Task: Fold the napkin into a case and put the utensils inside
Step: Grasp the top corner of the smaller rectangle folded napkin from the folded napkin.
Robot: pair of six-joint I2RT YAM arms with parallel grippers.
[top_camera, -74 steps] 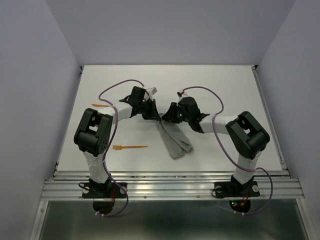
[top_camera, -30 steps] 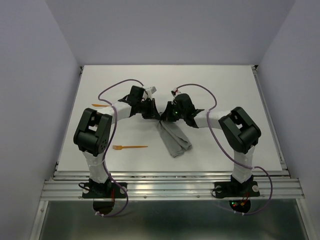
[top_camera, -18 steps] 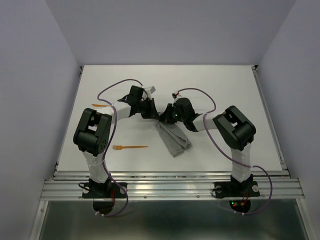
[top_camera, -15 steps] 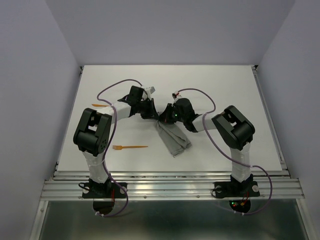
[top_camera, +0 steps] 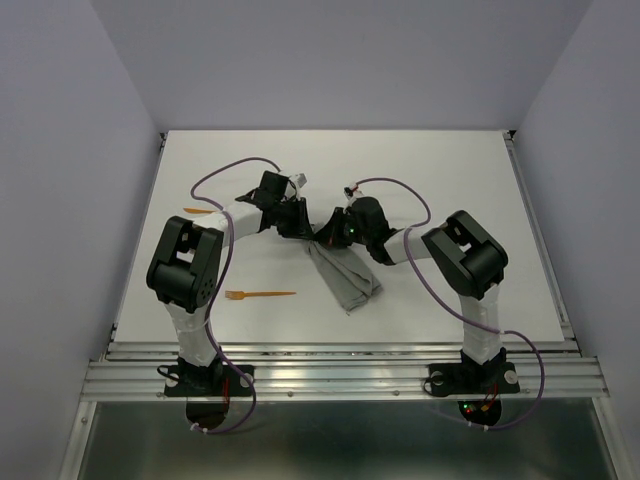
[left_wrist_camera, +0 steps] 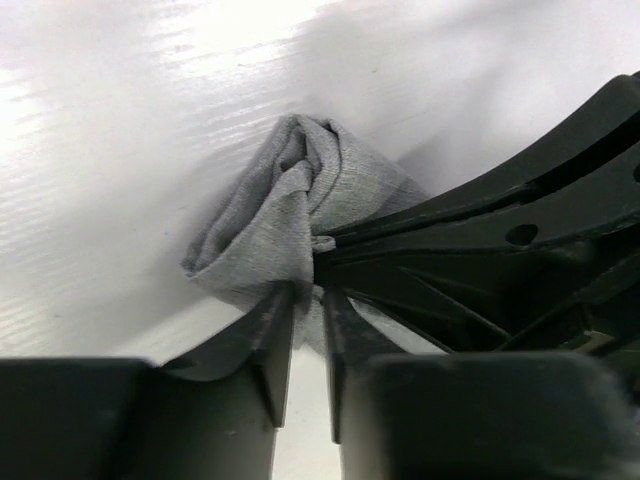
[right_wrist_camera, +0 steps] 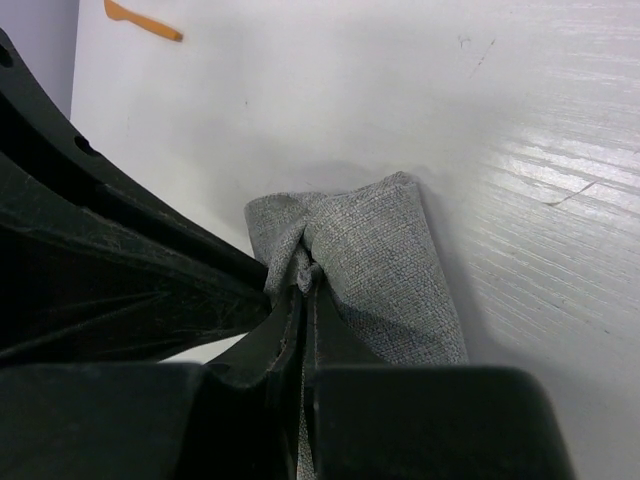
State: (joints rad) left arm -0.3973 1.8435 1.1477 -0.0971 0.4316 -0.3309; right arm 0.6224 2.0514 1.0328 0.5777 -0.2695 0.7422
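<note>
Napkin (top_camera: pixel 345 280), folded into a narrow grey strip, lies on the desk (top_camera: pixel 450 170) near its middle, slanting toward the near edge. Its far end is bunched up where both tools meet. The right tool (right_wrist_camera: pixel 303 285) is clamped tight on a pinch of that bunched cloth. The left tool (left_wrist_camera: pixel 305 300) faces it from the other side, its fingers (left_wrist_camera: pixel 272 340) a little apart with a cloth edge between the tips. Well to the left of the napkin, the fork (top_camera: pixel 258 294) lies flat, tines pointing left. The other utensil (top_camera: pixel 198 210), also orange, lies farther back, beside the left arm (top_camera: pixel 240 215).
</note>
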